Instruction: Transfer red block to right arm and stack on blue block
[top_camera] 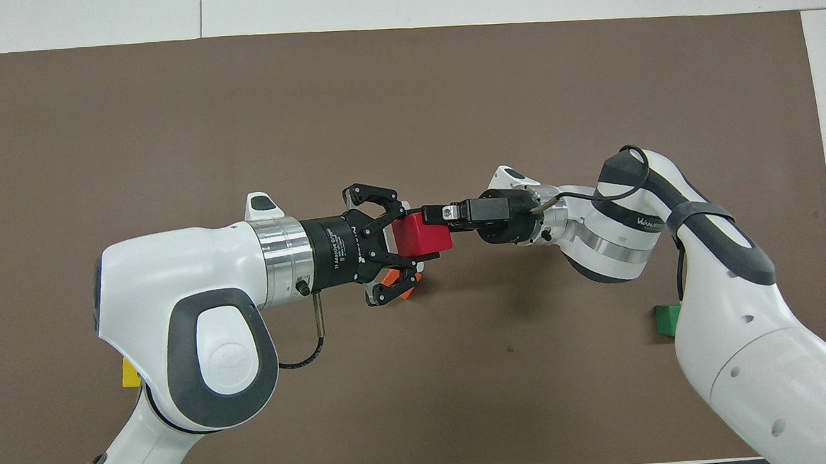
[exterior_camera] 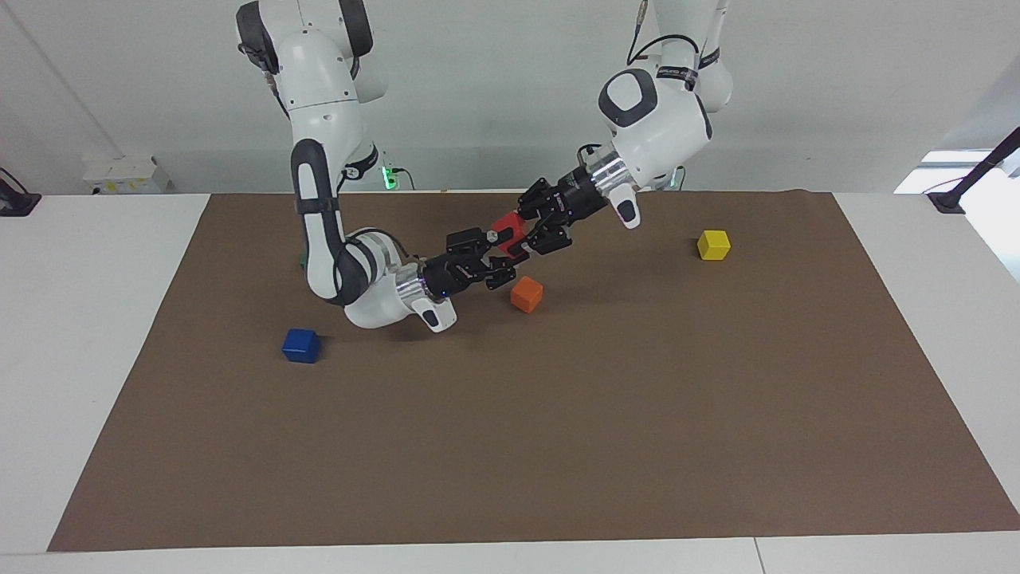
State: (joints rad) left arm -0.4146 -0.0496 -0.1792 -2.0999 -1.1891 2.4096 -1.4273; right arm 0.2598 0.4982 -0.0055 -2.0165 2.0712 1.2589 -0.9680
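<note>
The red block (exterior_camera: 508, 233) is up in the air over the mat, above the orange cube. My left gripper (exterior_camera: 523, 233) is shut on it, with a finger on each side; it also shows in the overhead view (top_camera: 419, 236), around the red block (top_camera: 422, 237). My right gripper (exterior_camera: 500, 255) meets the same block end-on from the right arm's end and reaches over its top in the overhead view (top_camera: 432, 215). The blue block (exterior_camera: 301, 345) lies on the mat toward the right arm's end, farther from the robots than the orange cube. It is hidden under the right arm in the overhead view.
An orange cube (exterior_camera: 527, 294) lies on the brown mat (exterior_camera: 558, 446) just below the two grippers, partly hidden in the overhead view (top_camera: 390, 278). A yellow cube (exterior_camera: 713, 245) lies toward the left arm's end. A green cube (top_camera: 667, 320) lies near the right arm's base.
</note>
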